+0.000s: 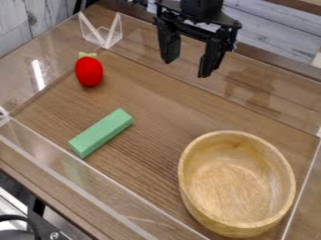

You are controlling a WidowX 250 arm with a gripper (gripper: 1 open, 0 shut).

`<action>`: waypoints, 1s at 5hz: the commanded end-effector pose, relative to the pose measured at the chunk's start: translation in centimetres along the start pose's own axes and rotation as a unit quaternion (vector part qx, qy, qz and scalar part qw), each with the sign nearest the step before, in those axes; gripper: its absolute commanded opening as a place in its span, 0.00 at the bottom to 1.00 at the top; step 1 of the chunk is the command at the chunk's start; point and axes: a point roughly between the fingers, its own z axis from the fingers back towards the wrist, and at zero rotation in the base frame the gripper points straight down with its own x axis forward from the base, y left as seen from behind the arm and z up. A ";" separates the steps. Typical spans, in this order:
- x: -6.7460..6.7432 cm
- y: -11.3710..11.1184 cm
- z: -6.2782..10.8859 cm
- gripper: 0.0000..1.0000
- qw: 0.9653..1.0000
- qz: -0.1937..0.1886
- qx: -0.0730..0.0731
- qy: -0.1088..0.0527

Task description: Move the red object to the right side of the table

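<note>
Wood-grain worktop (pixel 189 103) with clear acrylic walls carries the red object (pixel 88 70) at ten o'clock, a green block (pixel 100 132) near centre and a wooden bowl (pixel 236 182) at five o'clock. At twelve o'clock the fingers (pixel 167 45) hang spread apart, empty, above the worktop, well apart from the red object.

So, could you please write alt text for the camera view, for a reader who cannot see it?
A black robot gripper hangs open above a wooden table with clear walls, holding nothing. A small red toy strawberry sits at the far left, a green block lies nearer the front, and an empty wooden bowl stands at the front right.
</note>
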 end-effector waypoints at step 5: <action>-0.3 13.7 -3.2 1.00 0.999 0.013 0.024 -0.019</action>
